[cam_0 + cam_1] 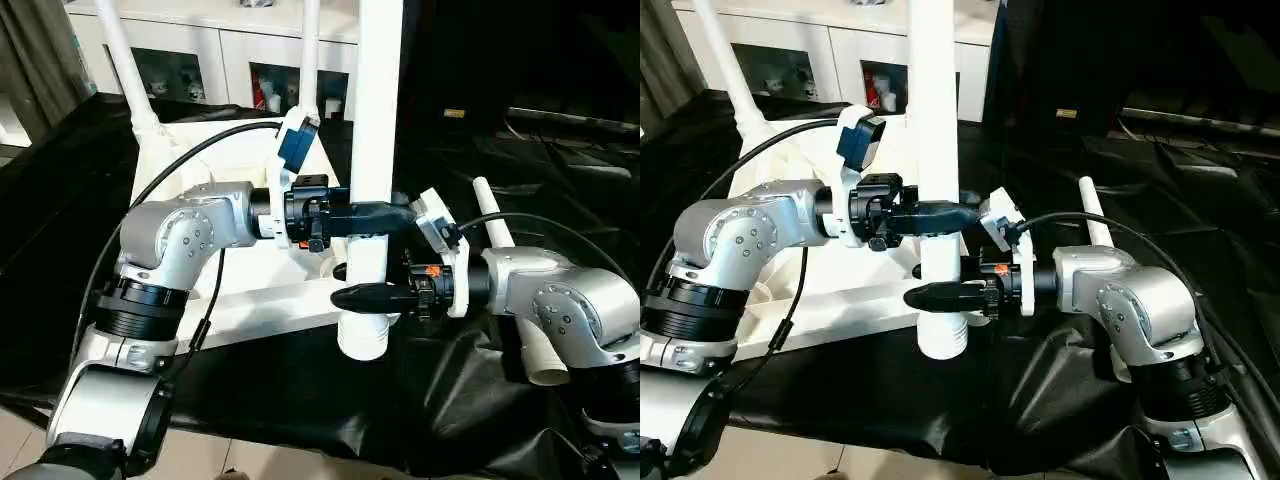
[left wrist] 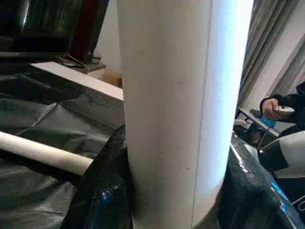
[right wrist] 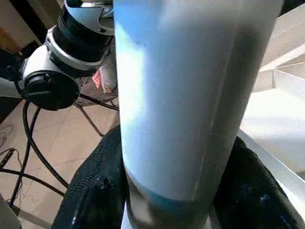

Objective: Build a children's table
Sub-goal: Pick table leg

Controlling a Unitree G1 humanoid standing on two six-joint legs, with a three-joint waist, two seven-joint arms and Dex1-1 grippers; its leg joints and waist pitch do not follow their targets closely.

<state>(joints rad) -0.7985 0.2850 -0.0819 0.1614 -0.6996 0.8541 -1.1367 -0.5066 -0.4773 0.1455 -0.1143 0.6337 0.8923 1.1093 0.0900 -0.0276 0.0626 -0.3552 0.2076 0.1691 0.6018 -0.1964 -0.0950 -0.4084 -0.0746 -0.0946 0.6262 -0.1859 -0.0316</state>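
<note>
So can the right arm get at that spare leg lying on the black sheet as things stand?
Probably not yet: the right gripper is clamped on the upright leg, though the spare leg lies beside that arm.

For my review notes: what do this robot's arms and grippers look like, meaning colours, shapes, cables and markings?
Both arms are silver metal with rounded joint housings studded with small screws, and ribbed black rings between segments. A black cable loops along each arm. The left gripper and right gripper have glossy black, tapered fingers on black wrist blocks. White brackets sit at the wrists; the left carries a blue module, and the right shows small orange marks.
</note>
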